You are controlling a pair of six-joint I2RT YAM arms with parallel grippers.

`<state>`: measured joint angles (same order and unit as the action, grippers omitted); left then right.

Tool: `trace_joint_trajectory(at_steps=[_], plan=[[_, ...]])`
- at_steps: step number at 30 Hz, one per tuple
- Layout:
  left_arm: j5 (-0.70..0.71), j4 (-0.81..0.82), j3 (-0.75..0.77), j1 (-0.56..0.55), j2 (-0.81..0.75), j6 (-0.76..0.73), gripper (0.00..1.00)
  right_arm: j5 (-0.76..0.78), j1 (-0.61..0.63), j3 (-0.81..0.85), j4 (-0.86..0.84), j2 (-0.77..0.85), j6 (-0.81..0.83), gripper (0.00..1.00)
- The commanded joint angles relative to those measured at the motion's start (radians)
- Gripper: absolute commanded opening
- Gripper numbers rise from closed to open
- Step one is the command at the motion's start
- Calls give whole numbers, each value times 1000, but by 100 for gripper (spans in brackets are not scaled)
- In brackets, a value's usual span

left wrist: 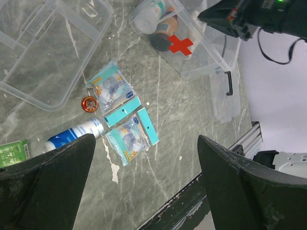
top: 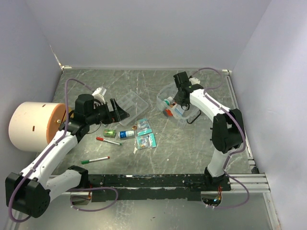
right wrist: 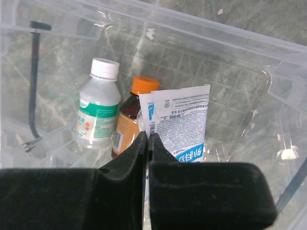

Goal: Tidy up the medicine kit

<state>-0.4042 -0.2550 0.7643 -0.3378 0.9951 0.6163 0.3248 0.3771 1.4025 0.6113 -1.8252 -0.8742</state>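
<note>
The medicine kit box is a clear tub with a red cross, open at the right of the table. My right gripper reaches into it. In the right wrist view the box wall surrounds a white-capped bottle, an orange-capped amber bottle and a white printed packet. The right gripper is shut on that packet's left edge. The clear divided tray lies left of the box. My left gripper hovers open to the left of two teal packets, with nothing between its fingers.
A blue-white tube, a green carton and a small red tin lie near the packets. A red pen and a green pen lie nearer the front. A big white cylinder stands far left. The kit's black handle juts right.
</note>
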Motion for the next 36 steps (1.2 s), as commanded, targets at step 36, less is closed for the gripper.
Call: trace_joint_trajectory(at_steps=[36], plan=[[62,-23,1070,-229,1135,-188,88,-178,-32,-284,-91,285,299,0]])
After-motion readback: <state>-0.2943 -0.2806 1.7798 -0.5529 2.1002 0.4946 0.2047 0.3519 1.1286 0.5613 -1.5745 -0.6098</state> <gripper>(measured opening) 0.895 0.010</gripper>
